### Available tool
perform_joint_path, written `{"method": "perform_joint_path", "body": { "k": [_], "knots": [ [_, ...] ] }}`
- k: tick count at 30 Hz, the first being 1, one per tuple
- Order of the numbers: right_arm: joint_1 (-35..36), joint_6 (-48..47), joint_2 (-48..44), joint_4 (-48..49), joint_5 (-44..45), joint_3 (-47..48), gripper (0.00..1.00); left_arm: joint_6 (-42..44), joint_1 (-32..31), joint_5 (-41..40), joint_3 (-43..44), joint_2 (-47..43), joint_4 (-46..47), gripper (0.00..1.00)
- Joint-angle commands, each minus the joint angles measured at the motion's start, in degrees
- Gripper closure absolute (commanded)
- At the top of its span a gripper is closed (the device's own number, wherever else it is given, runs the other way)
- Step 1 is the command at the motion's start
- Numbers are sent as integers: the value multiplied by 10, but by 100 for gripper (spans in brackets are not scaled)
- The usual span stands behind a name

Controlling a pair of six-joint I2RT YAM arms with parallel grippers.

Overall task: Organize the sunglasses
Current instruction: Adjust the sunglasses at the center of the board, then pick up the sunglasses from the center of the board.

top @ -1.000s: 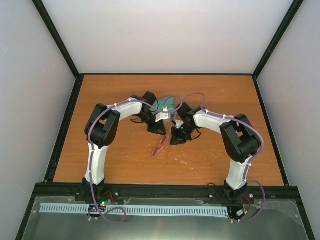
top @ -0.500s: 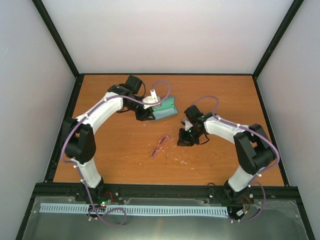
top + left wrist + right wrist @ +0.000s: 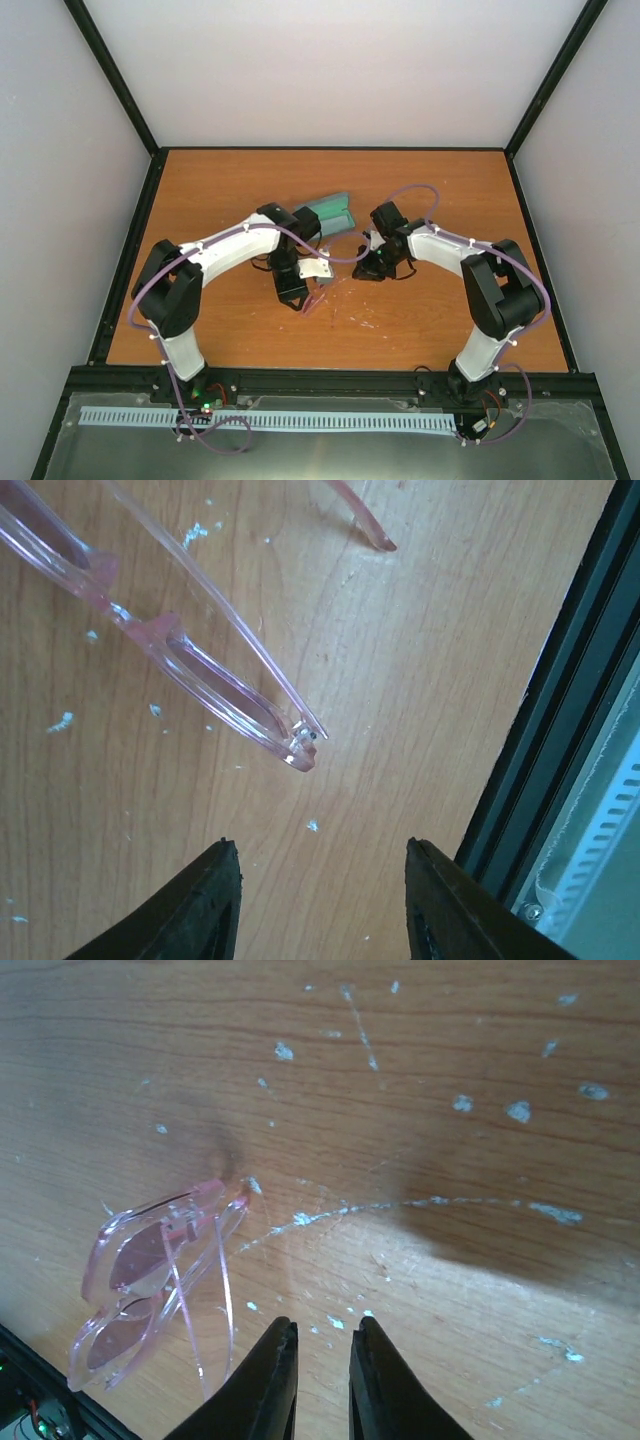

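Note:
The sunglasses point(image 3: 318, 296), a thin pinkish translucent pair, lie folded on the wooden table near its middle. My left gripper point(image 3: 300, 299) hangs just above their left end and is open and empty. In the left wrist view the sunglasses point(image 3: 210, 695) lie ahead of my left gripper point(image 3: 320, 848), not between its fingers. My right gripper point(image 3: 363, 272) is to the right of the sunglasses and apart from them. In the right wrist view the sunglasses point(image 3: 150, 1260) lie left of my right gripper point(image 3: 325, 1325). Its jaws stand only a narrow gap apart with nothing between them.
The teal-green case point(image 3: 328, 212) lies behind the sunglasses, between the two arms. The table's black front rail point(image 3: 560, 730) runs close to the left gripper. White specks and scratches point(image 3: 450, 1200) mark the wood.
My left arm has swung from the case at the back down to the sunglasses. My right gripper has moved slightly back and away from them. The sunglasses stay in place.

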Motion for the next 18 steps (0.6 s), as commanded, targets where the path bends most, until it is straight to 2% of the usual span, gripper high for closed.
{"method": "perform_joint_path", "body": {
  "k": [1,7,18],
  "knots": [
    [0,-7,-4,22,-15,-3,85,-54,-15,-28,26,20,-22,53],
    [0,6,-26,39,-15,-35,85,-65,-16,-20,64,62,2,50],
    [0,37,-64,66,-15,-81,85,-67,-15,15,78,106,11,55]
  ]
}}
